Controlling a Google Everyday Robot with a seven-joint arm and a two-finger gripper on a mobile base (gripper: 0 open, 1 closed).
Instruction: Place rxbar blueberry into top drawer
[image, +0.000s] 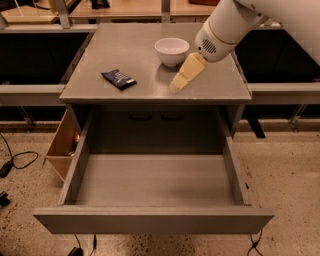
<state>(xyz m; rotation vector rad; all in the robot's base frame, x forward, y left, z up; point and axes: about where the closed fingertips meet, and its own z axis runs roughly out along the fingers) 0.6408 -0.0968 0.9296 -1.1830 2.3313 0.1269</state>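
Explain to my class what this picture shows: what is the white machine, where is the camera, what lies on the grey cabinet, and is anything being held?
The white shape at the upper right is a robot arm. It belongs to a robot that has a left arm too. The cream-coloured piece at its end is the gripper, the part that grasps things. There is only one view, taken from in front of and above the cabinet, looking down.

On the cabinet top lie a small dark snack bar, the rxbar blueberry, and a white bowl. The gripper hangs low over the top, just in front of the bowl and apart from the bar, so the bar is not held. Below, the top drawer is pulled open. A tan wooden box stands on the floor beside the cabinet.
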